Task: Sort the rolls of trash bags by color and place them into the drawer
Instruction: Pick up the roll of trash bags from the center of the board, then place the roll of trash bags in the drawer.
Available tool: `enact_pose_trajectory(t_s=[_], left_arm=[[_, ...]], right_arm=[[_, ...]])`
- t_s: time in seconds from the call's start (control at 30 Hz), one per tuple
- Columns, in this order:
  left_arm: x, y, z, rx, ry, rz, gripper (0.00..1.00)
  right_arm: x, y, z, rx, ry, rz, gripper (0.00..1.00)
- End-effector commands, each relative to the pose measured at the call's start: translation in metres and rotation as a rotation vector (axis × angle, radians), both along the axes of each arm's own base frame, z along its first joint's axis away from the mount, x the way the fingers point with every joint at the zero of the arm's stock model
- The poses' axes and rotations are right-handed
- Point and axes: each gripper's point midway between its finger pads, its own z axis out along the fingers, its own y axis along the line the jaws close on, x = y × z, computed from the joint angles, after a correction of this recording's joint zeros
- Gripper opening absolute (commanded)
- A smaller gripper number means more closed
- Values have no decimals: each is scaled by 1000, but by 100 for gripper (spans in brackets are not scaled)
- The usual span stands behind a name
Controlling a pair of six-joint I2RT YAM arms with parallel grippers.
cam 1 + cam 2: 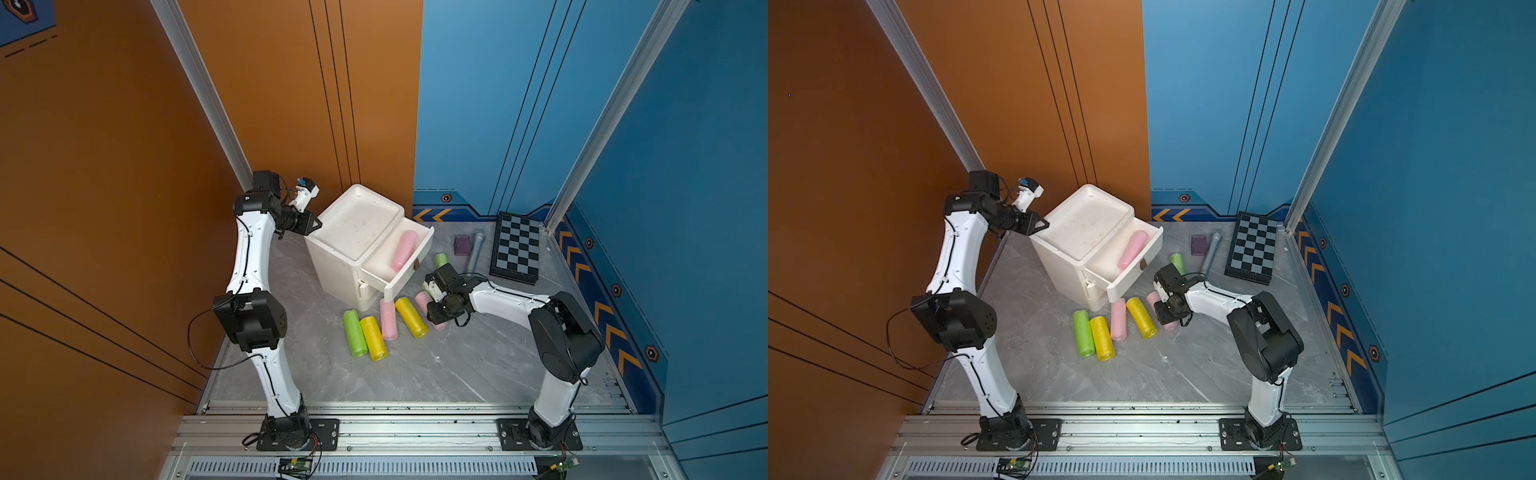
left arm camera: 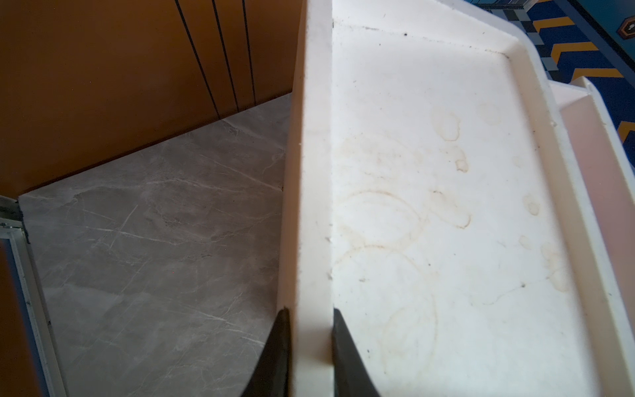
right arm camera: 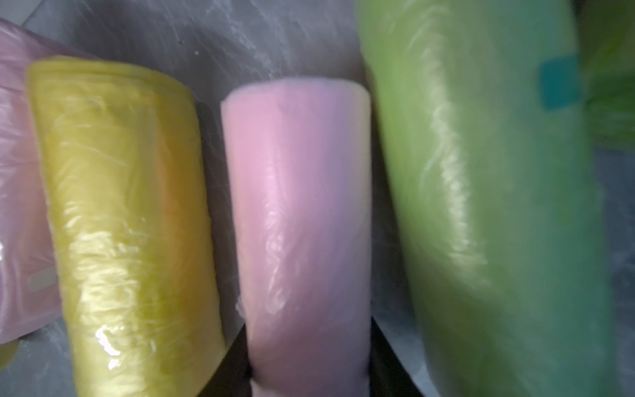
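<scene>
Shut tight with the left pincer (image 2: 311, 316) on the rim of the white plastic drawer box (image 2: 312, 172). Closed snug with the right pincer (image 3: 309, 343) around a soft pink plastic roll (image 3: 295, 206) lying on the grey stone table (image 1: 415, 374). Mostly hidden from above, blurry close up. Inside the open top drawer (image 1: 409, 268), a second pink roll (image 1: 404, 250).

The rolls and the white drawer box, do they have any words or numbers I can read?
No readable words or numbers anywhere.
Green roll: teal sticker, blurred, no letters seen.
Edge pink roll: pale label, blurred.
Middle pink roll: nothing printed.
Drawer box: only stains.
Wall: orange arrows and hexagon badges, no letters.
</scene>
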Motion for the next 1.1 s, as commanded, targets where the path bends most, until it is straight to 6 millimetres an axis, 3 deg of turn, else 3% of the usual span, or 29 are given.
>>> enact_pose_trajectory(t_s=[0.0, 0.17, 0.4, 0.53, 0.63, 0.83, 0.93, 1.07], left_arm=[[-20, -1, 28, -93, 2, 37, 0], [-21, -1, 28, -93, 3, 38, 0], [-22, 1, 30, -89, -4, 42, 0], [-23, 3, 33, -92, -8, 46, 0], [-24, 3, 33, -96, -9, 46, 0], [-25, 1, 33, -102, -5, 41, 0], [-24, 1, 34, -101, -8, 43, 0], [-24, 0, 36, -101, -13, 40, 0]], right_arm=[[-11, -6, 0, 18, 19, -26, 33], [-23, -20, 36, 30, -10, -65, 32], [-37, -31, 109, 137, -51, -140, 32], [-30, -24, 157, 290, -73, -215, 33], [-14, -20, 194, 393, -100, -288, 33], [43, 4, 271, 731, -116, -470, 35], [68, 15, 294, 840, -103, -550, 38], [101, 31, 303, 979, -24, -679, 43]])
